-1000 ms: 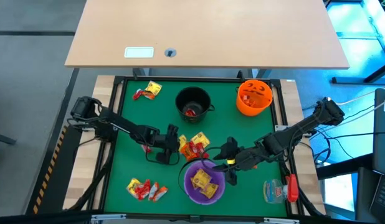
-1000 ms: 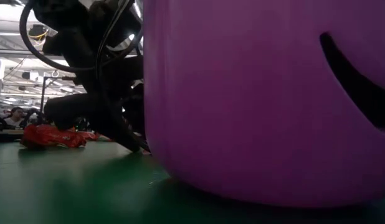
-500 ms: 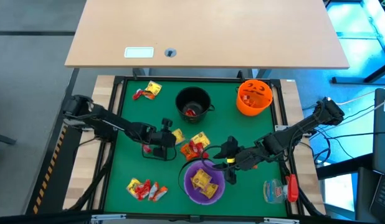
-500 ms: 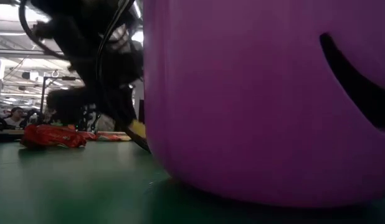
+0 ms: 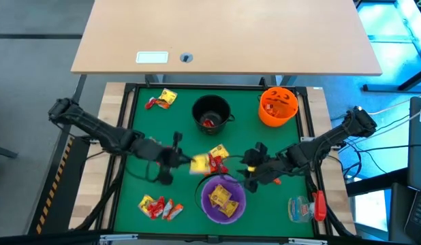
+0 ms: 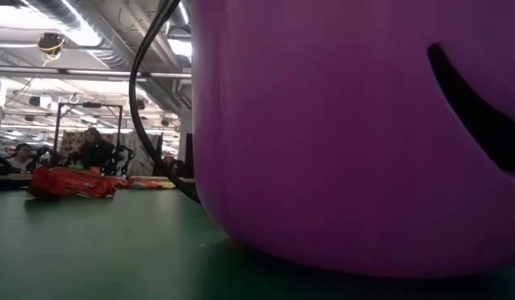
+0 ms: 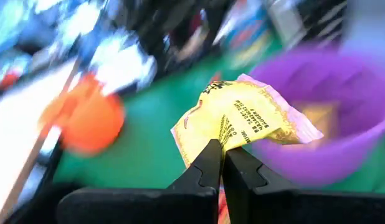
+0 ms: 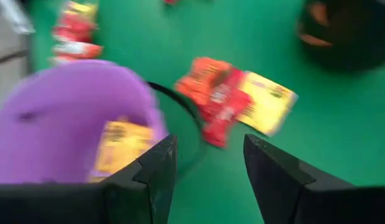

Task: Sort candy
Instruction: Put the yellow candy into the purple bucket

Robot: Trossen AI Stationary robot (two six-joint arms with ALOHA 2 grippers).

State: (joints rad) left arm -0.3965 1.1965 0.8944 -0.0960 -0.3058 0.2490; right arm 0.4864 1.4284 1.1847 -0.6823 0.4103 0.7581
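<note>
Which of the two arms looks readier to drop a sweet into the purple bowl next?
The left, probably. Its left gripper is shut on a yellow candy, lifted beside the purple bowl, which already holds yellow sweets. The right gripper hangs open and empty near that bowl, so it would have to pick something up first.

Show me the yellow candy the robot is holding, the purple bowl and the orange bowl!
yellow candy (image 7: 245, 118): left wrist view, middle of its wrapper.
purple bowl (image 5: 205, 206): high view, its left rim.
orange bowl (image 5: 265, 118): high view, its lower-left rim.
</note>
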